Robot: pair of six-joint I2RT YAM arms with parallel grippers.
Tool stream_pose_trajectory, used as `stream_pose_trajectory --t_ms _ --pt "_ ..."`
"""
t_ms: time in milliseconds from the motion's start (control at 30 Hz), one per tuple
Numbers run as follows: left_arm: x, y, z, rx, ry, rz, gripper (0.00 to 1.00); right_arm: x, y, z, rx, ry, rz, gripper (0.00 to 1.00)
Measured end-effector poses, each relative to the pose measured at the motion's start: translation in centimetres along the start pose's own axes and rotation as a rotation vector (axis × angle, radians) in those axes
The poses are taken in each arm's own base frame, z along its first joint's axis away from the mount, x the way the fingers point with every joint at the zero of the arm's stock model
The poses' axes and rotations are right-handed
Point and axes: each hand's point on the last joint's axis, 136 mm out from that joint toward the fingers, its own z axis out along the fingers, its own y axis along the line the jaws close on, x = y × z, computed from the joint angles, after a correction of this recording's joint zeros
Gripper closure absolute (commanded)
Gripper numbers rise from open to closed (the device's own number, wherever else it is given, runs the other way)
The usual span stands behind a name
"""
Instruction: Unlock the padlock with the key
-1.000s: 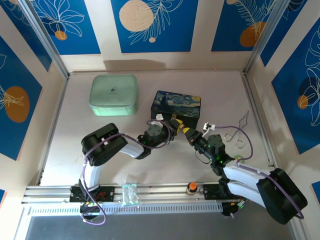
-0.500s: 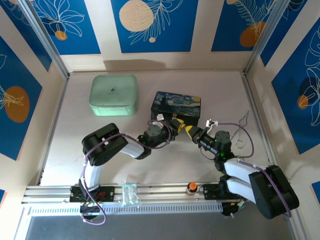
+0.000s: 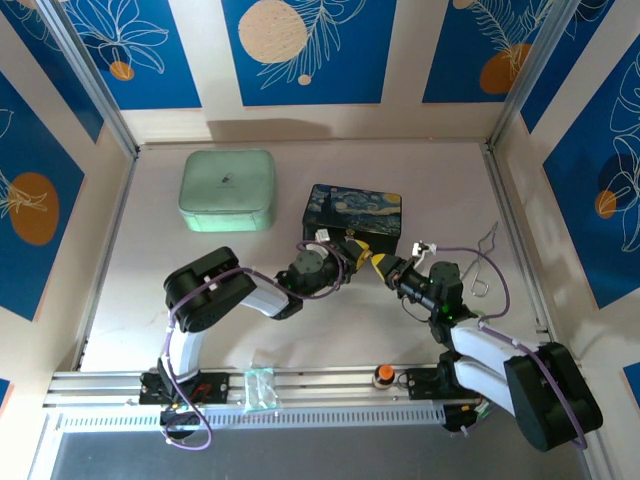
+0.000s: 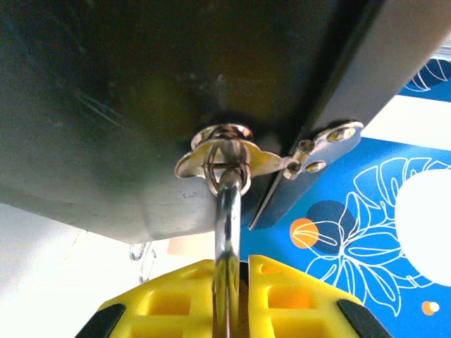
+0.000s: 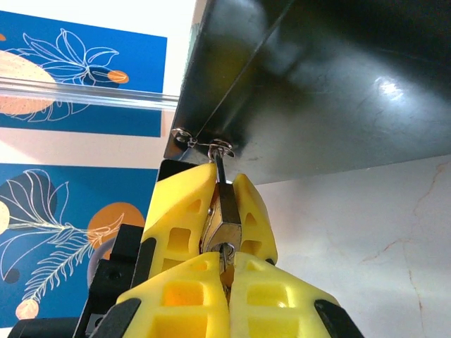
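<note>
Left hand (image 4: 239,273) grips the padlock (image 5: 225,217) hanging at the dark box's (image 3: 352,208) front edge. Right hand (image 5: 229,271) is clenched just beneath, with bare table (image 3: 330,335) nearside.

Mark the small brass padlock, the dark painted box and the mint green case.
small brass padlock (image 5: 225,222): right wrist view, brass body.
dark painted box (image 3: 352,208): top external view, lid centre.
mint green case (image 3: 228,188): top external view, lid centre.
</note>
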Motion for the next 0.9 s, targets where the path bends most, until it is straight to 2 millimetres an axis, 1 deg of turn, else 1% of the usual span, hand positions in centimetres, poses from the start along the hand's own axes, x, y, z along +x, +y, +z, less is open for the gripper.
stream_pose_trajectory --t_ms 133,333,467,567,667,700,767,900 --pt "0.1 0.3 0.0 -0.014 -0.009 0.029 1.0 0.1 -0.4 0.3 0.025 0.0 0.03 1.0" --pt "-0.4 0.3 0.0 -0.01 -0.038 0.029 1.0 0.0 -0.3 1.3 0.05 0.028 0.126 1.0" --pt "-0.6 0.3 0.0 -0.007 -0.052 0.029 1.0 0.0 -0.3 1.5 0.069 0.038 0.156 1.0" --pt "-0.7 0.5 0.0 -0.011 -0.054 0.028 1.0 0.0 -0.4 1.7 0.081 0.042 0.156 1.0" --pt "-0.8 0.5 0.1 -0.008 -0.059 0.021 1.0 0.1 -0.3 1.9 0.101 0.045 0.109 1.0" --pt "-0.9 0.5 0.1 -0.007 -0.063 0.02 1.0 0.2 -0.3 2.0 0.105 0.041 0.094 0.97" --pt "-1.0 0.6 0.1 -0.008 -0.067 0.021 1.0 0.2 -0.4 2.1 0.113 0.028 0.077 0.84" --pt "-1.0 0.6 0.1 -0.009 -0.069 0.021 1.0 0.2 -0.6 2.2 0.133 -0.005 0.052 0.77"
